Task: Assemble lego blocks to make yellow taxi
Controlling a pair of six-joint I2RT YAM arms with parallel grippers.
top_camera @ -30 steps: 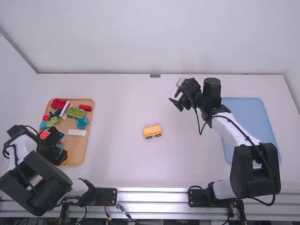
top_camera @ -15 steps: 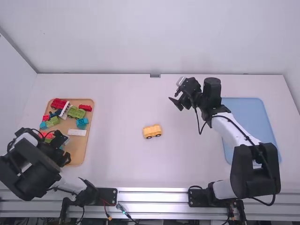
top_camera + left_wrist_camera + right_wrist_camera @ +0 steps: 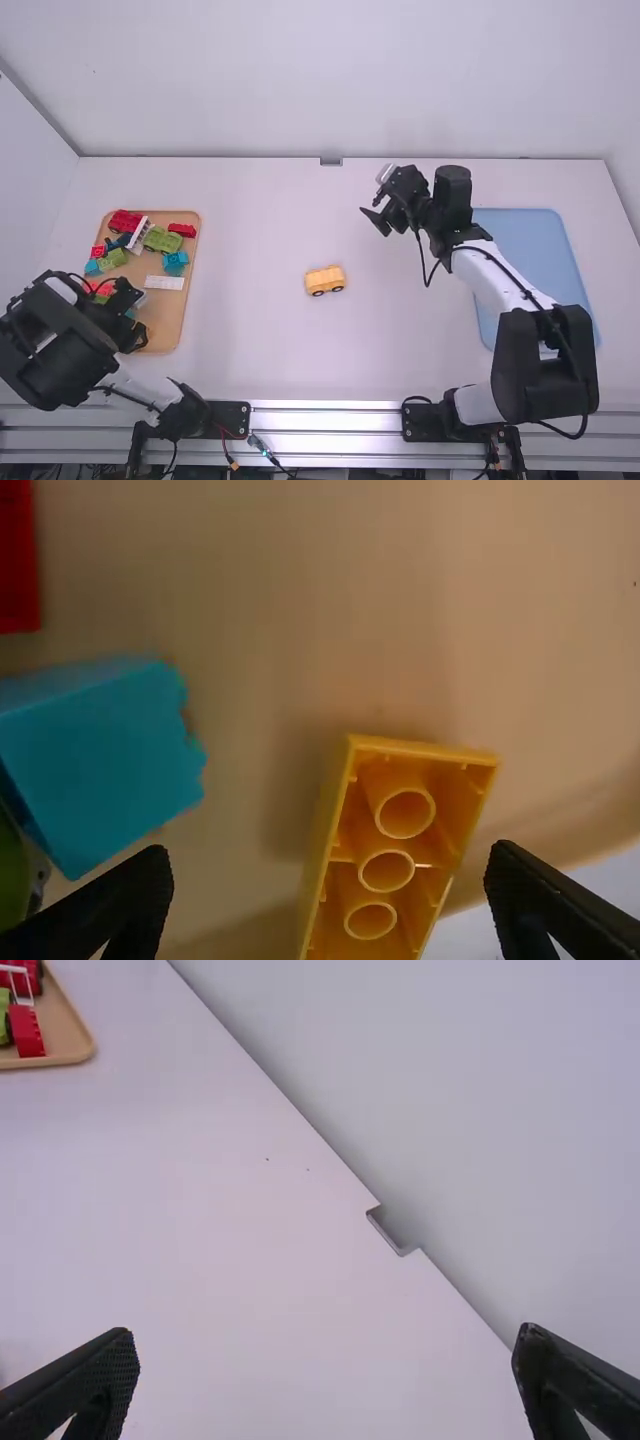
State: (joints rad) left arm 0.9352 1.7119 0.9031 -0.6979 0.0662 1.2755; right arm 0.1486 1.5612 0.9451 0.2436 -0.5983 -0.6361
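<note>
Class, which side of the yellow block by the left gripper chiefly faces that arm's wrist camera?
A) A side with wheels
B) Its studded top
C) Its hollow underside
C: round tubes show inside the open shell of the yellow block, near the left gripper.

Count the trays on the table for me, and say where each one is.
2. The tan tray is at the far left, with blocks on it, below the left claw; the blue tray is at the right, partly hidden by the right arm.
</note>
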